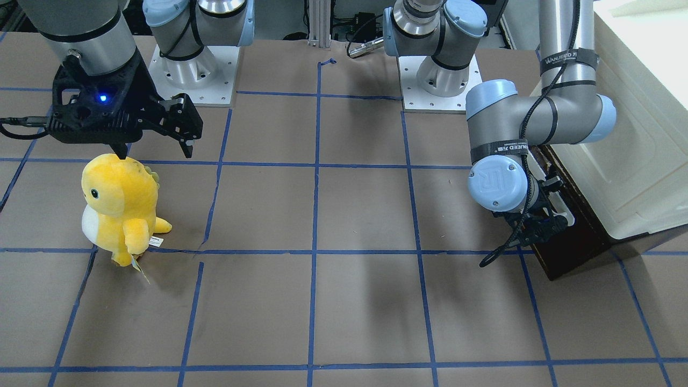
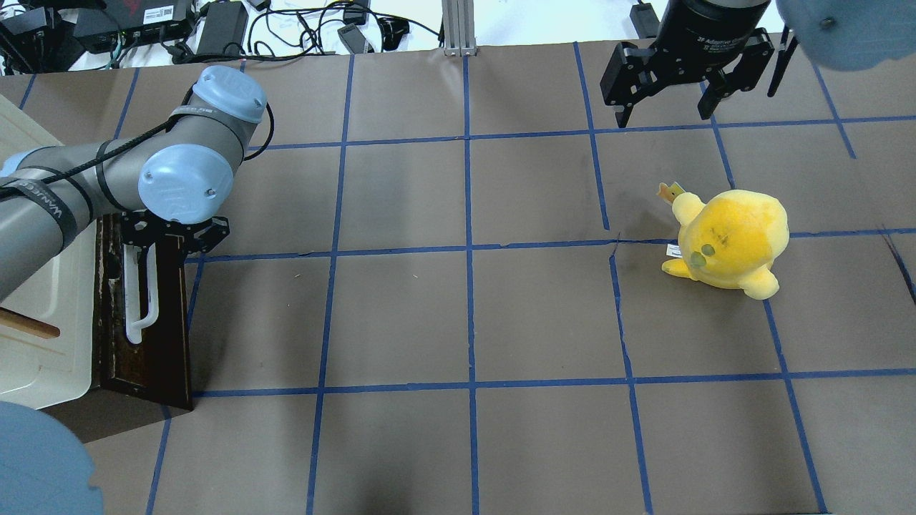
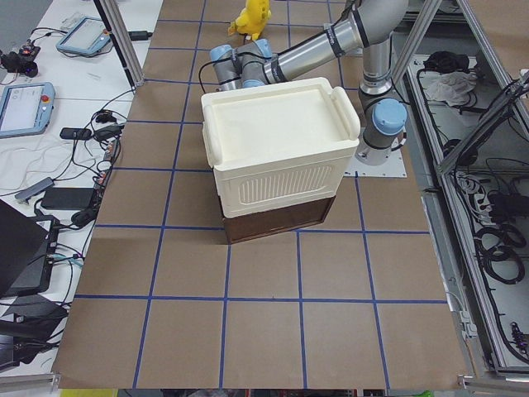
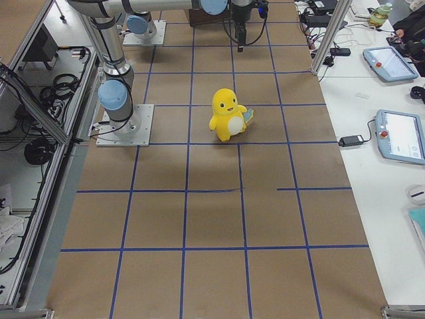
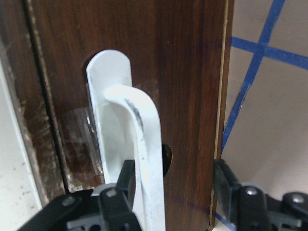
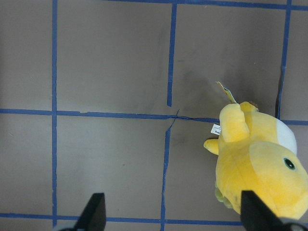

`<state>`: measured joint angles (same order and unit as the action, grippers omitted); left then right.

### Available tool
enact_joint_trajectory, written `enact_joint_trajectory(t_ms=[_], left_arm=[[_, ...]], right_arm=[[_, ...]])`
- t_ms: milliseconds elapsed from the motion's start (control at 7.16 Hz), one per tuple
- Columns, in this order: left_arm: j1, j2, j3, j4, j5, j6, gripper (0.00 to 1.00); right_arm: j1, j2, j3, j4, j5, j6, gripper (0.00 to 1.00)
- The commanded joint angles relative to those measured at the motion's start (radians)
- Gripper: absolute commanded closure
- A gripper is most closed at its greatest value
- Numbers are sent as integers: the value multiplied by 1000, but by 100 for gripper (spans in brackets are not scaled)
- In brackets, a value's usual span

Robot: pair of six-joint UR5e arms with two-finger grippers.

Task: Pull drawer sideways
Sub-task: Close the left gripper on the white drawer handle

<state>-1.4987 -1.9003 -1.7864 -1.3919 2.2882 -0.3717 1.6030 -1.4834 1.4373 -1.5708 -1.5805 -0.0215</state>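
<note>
The drawer (image 2: 161,336) has a dark brown front with a long white bar handle (image 2: 134,300) and sits under a cream-white cabinet (image 2: 43,315) at the table's left end. My left gripper (image 2: 154,247) is at the handle's far end. In the left wrist view the handle (image 5: 144,125) passes between the open fingers (image 5: 126,180), close to the left one, against the drawer front (image 5: 187,72). The drawer (image 1: 570,247) and left gripper (image 1: 543,223) also show in the front view. My right gripper (image 2: 665,107) is open and empty above the table.
A yellow plush toy (image 2: 730,239) stands on the table's right half, just below my right gripper (image 1: 156,150); it also shows in the right wrist view (image 6: 260,159). The cabinet (image 3: 273,132) has a thin wooden handle (image 2: 28,325). Blue tape marks a grid on the brown table.
</note>
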Motion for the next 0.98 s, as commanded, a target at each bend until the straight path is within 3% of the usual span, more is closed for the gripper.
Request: enact_joint_trajectory(t_ms=[0,838], left_arm=[[0,4,-1,-9,1,0,48],[3,13,1,-38,5,0,54]], right_arm=[[0,0,0,0,-1,0,0],[0,0,0,0,1,-2,0]])
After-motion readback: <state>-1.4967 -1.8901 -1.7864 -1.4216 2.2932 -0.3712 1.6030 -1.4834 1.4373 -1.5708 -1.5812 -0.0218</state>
